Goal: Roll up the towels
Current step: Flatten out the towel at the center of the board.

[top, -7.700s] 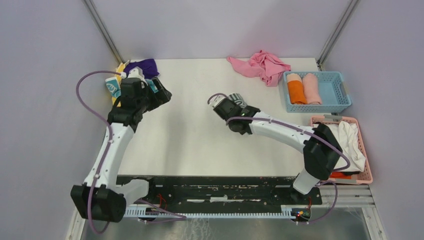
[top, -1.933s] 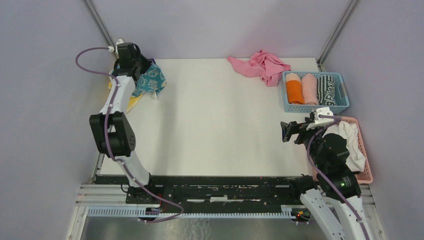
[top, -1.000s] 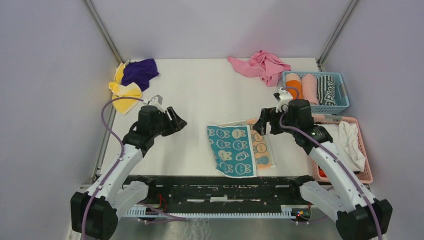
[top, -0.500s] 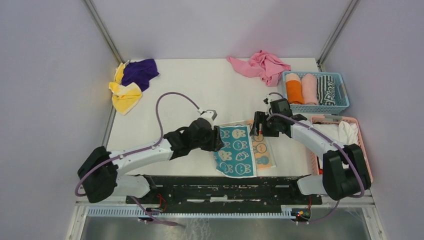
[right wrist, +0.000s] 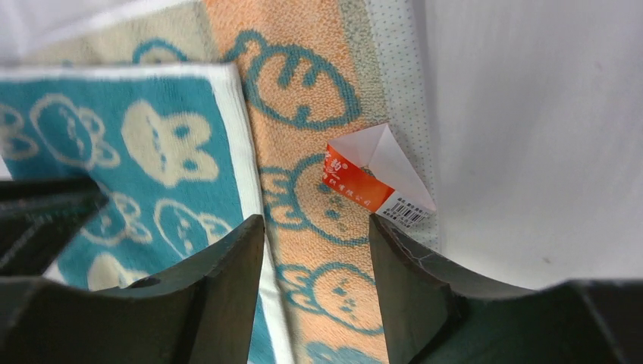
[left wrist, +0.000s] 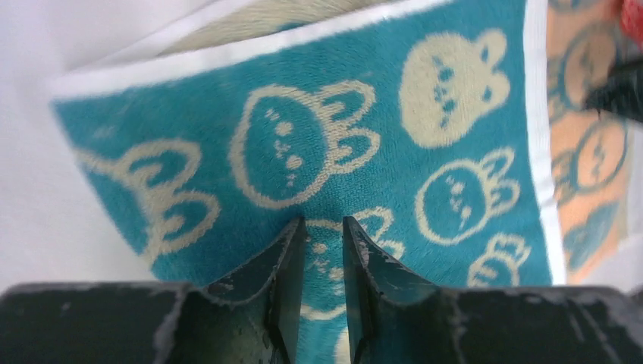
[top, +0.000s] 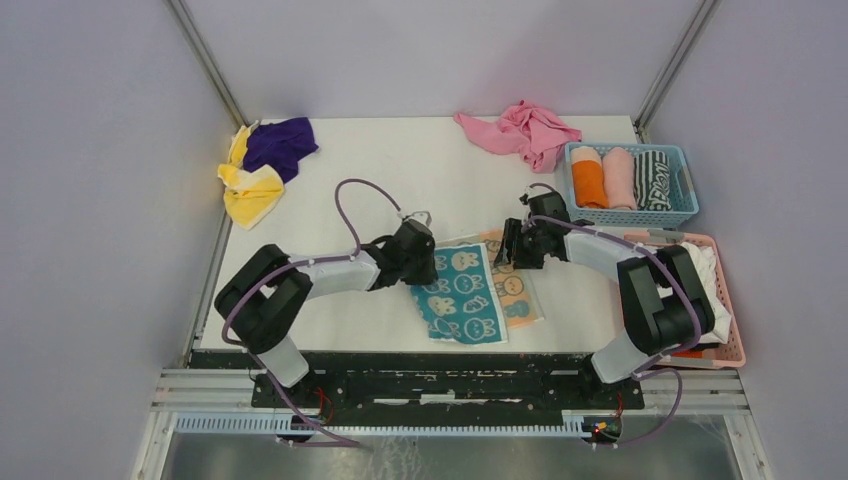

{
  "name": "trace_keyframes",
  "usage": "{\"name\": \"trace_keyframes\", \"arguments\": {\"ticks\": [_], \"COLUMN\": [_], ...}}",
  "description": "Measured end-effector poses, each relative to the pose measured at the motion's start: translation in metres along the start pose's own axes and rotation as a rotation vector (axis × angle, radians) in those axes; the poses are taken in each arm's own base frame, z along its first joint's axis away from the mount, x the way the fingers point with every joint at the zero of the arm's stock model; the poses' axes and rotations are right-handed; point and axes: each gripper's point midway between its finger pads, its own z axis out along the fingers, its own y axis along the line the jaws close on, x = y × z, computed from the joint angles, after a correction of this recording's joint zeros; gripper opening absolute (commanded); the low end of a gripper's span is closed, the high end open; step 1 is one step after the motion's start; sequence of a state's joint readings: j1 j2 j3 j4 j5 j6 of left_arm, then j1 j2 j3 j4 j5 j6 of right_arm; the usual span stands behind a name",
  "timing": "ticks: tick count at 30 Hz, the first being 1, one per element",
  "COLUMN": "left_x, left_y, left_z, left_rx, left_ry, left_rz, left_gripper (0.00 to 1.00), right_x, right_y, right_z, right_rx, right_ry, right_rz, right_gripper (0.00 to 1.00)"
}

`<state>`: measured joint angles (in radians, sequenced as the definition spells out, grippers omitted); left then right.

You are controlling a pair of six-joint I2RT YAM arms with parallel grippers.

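Stock on the surface, L to R, w/ handling notes:

1. yellow towel & purple towel: bunched together at the far-left corner, unrolled, well apart from both hands.
2. left hand: low over the left end of the teal towel (bunny-face print). Fingers are nearly together, w/ only a slit of teal pile showing betw. them. We cannot tell if cloth is pinched.
3. teal towel: front-centre, mostly flat. An orange strip, apparently the same cloth, is exposed along its right side, and a paper label lies on it.
4. right hand: jaws apart, straddling the orange strip just beside the label, nothing clamped.
5. pink cloth: crumpled at the far edge.
6. blue basket: holds three rolls, i.e. orange roll, pink roll and striped roll.
7. pink basket: nearer, holds white fabric.

Step in hand, as we judge it: taking the teal towel's far edge at both ends before squaring & rolling.

To do it well:
- pinch close to each corner
- catch the same no. of layers on both sides
- keep the right jaws off the label
- lift both ends level so tension stays even
- start the roll straight across the edge, since a skewed start will likely cone
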<state>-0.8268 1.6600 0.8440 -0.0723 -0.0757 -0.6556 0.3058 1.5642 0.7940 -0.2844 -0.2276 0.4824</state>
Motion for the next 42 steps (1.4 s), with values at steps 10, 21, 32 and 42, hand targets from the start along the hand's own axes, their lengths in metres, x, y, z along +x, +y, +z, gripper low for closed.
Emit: {"name": "trace_keyframes", "arguments": {"ticks": [10, 21, 32, 42], "left_x": [-0.062, -0.032, 0.055, 0.077], "left_y": [0.076, -0.035, -0.115, -0.123], "left_z": [-0.001, -0.064, -0.053, -0.017], "left_rx": [-0.162, -0.03, -0.024, -0.102], "left_ry": [-0.109, -0.197, -0.109, -0.049], "left_rz": [-0.11, 0.182, 0.471, 0.545], "left_gripper": [0.61, 0.59, 0.48, 0.47], "right_x": [-0.042, -0.036, 0.019, 0.031], "right_y": [0.03, 0.021, -0.024, -0.032], "right_z": [0.025, -0.039, -0.063, -0.064], "right_rx": [-0.093, -0.002, 0.151, 0.175], "right_ry": [-0.018, -0.112, -0.069, -0.051], "right_rz": [0.014, -0.049, -0.048, -0.055], "right_gripper": [0.62, 0.68, 0.68, 0.69]}}
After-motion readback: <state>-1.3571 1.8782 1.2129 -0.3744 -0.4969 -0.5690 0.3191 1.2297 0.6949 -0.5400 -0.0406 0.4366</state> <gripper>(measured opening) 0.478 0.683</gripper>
